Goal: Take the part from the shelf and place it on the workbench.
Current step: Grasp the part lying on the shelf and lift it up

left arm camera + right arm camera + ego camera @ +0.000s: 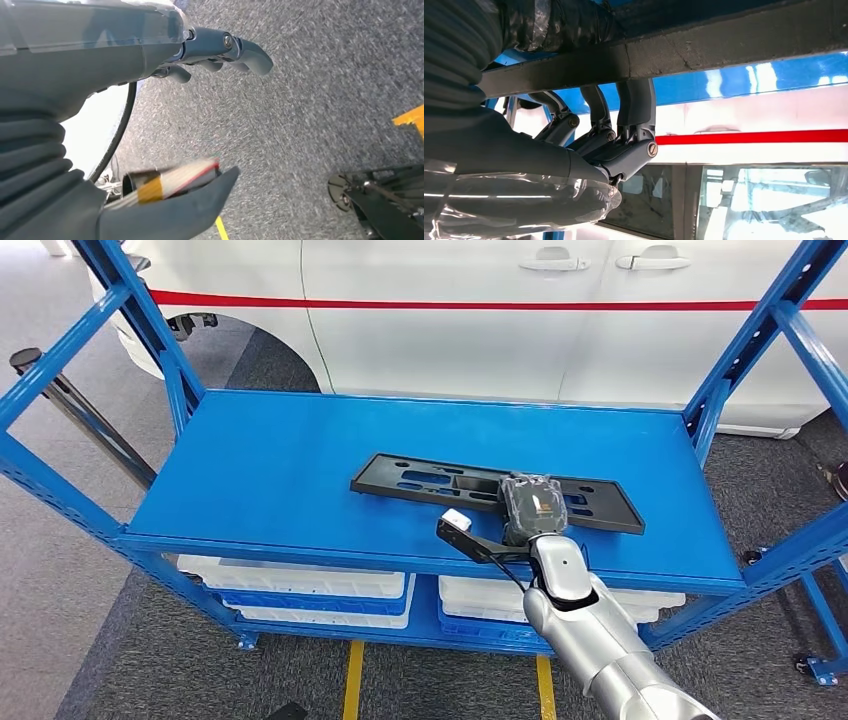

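A: Car (480, 310), one, white with a red stripe, stands behind one blue shelf rack (280, 455).

B: And on the rack?

A: One long black plastic part (420, 480) with slots lies flat on the top shelf, toward its front right. Below it sit white bins (300, 585), at least two, over blue ones; I cannot see what is in them.

B: The arms?

A: The right arm reaches up from below, and the right hand (532, 505) lies on top of the part near its right half. In the right wrist view its fingers (634, 107) curl over the part's edge (724, 47), grasping it, though the part rests on the shelf.

B: The other one?

A: The left hand (150, 100) hangs over grey carpet (325, 100), fingers (225, 47) and thumb spread apart with nothing between them.
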`<state>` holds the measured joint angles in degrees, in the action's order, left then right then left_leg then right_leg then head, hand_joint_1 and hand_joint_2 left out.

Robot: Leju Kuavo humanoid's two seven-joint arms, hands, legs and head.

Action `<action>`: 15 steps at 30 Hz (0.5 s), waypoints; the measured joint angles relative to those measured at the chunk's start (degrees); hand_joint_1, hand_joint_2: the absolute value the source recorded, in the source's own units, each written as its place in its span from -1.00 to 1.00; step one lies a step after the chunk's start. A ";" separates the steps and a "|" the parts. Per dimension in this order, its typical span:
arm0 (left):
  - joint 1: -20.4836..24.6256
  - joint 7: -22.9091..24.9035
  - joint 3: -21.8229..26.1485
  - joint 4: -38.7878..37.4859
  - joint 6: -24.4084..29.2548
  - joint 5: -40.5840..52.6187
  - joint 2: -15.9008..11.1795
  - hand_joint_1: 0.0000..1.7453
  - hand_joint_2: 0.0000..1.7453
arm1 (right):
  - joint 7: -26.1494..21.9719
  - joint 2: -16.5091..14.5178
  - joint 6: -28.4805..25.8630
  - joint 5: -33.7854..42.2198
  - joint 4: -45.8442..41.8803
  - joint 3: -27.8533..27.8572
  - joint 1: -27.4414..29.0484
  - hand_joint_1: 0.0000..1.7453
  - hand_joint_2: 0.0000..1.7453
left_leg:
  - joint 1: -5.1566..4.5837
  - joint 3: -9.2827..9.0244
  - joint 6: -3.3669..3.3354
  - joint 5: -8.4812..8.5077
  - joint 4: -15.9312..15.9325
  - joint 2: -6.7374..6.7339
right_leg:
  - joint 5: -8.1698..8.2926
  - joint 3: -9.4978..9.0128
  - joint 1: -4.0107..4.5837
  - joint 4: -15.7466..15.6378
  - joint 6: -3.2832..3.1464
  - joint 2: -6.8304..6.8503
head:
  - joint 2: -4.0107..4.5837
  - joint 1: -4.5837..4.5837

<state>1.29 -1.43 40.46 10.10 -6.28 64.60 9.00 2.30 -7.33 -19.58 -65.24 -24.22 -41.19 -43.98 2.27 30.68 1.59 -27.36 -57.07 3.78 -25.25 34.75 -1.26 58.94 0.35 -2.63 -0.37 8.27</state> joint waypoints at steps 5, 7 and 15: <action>-0.01 0.11 0.22 0.00 0.90 0.16 -0.02 -1.00 1.00 | -0.24 0.74 -4.90 -0.76 -0.45 0.74 0.47 1.00 1.00 | 0.00 0.02 0.00 0.00 -0.04 0.01 | 0.03 -0.02 0.00 0.00 0.05 0.01 | 0.00 0.00; -0.03 0.27 0.28 0.00 1.32 0.18 -0.02 -1.00 1.00 | -0.18 1.51 -10.17 -2.32 -1.68 1.04 1.05 1.00 1.00 | 0.00 0.06 0.00 0.00 -0.07 0.01 | 0.04 -0.01 0.00 0.00 0.07 0.02 | 0.00 0.00; -0.04 0.21 0.84 0.00 2.26 0.16 -0.04 -1.00 1.00 | 0.46 6.02 -17.44 -7.33 -14.40 4.37 3.77 1.00 1.00 | 0.00 0.11 -0.03 -0.04 -0.10 -0.02 | 0.06 0.07 -0.01 0.00 0.10 -0.01 | 0.00 0.00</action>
<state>1.25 -1.22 41.30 10.10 -4.02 64.76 8.96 2.76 -1.31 -37.03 -72.58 -38.63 -36.82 -40.21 2.27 30.79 1.55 -27.40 -57.17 3.76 -25.20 34.82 -1.27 58.94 0.44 -2.64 -0.37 8.27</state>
